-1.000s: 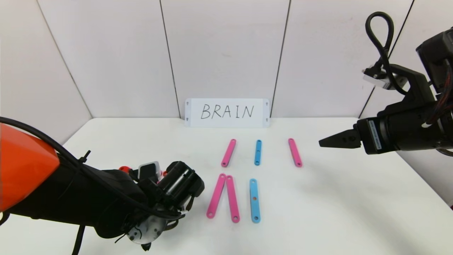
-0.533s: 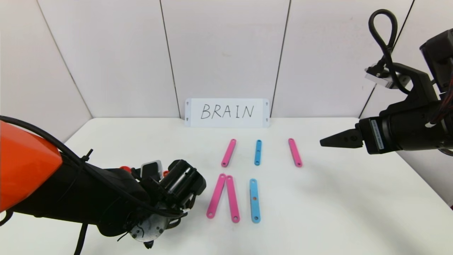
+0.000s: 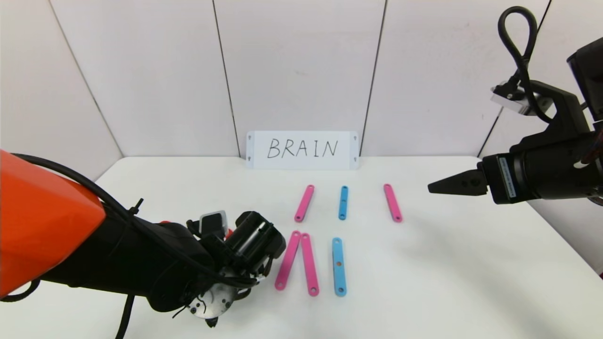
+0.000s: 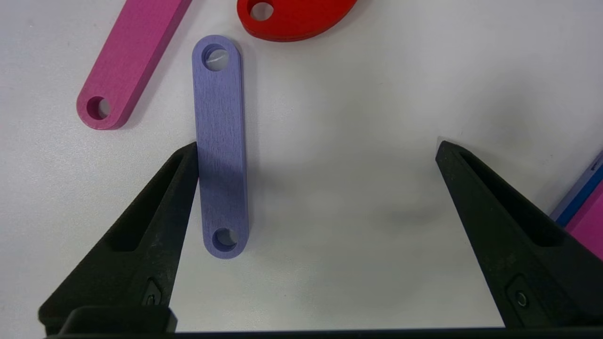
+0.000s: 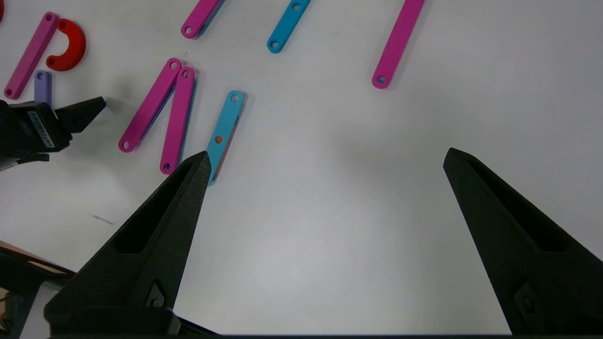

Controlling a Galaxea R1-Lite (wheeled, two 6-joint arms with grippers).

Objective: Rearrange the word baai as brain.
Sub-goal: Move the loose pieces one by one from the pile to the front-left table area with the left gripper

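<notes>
My left gripper (image 4: 318, 146) is open low over the table at the front left. A short purple strip (image 4: 220, 150) lies flat between its jaws, close against one finger and held by neither. Beyond it lie a pink strip (image 4: 129, 61) and a red curve (image 4: 292, 19); my left arm hides these from the head view. Two pink strips (image 3: 288, 260) (image 3: 309, 263) meet in a narrow peak beside a blue strip (image 3: 339, 266). Behind them lie a pink (image 3: 304, 203), a blue (image 3: 343, 202) and a pink strip (image 3: 392, 202). My right gripper (image 5: 327, 151) hangs open, high at the right.
A white card (image 3: 302, 149) handwritten BRAIN leans against the back wall. The white table (image 3: 471, 273) ends at wall panels behind and on both sides. My left forearm (image 3: 118, 263) lies across the front-left corner.
My left arm has slid a little to the right, toward the peaked pink pair, and its jaws have opened wide. My right arm has stayed almost still.
</notes>
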